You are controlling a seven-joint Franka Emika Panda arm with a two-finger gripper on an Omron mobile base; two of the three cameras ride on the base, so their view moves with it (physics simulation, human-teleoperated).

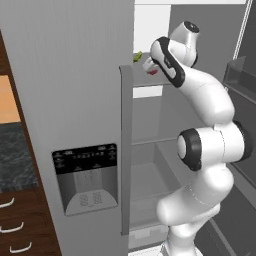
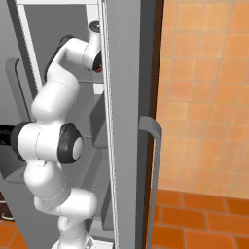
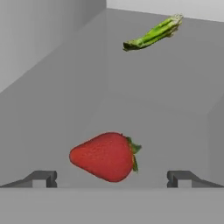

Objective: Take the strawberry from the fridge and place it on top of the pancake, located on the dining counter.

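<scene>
Base views flank arm [image 1: 205, 150], share fridge [image 1: 75, 100] interior.

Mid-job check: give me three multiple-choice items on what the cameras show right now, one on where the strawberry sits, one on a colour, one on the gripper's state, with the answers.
1. Where is the strawberry?
A. On the fridge shelf, between the open fingertips
B. On a plate of pancakes
C. On the orange floor

2. What colour is the long thin item farther back on the shelf?
A. Red
B. Green
C. Blue

3. How is the gripper?
A. Shut on the strawberry
B. Open, nothing held
C. Shut and empty

Answers:
1 A, the hand view shows the berry lying on the grey shelf, with one dark fingertip to each side of it.
2 B, the stalk-like item is green, well beyond the berry.
3 B, the fingertips stand wide apart, with a gap between each and the berry.
</scene>
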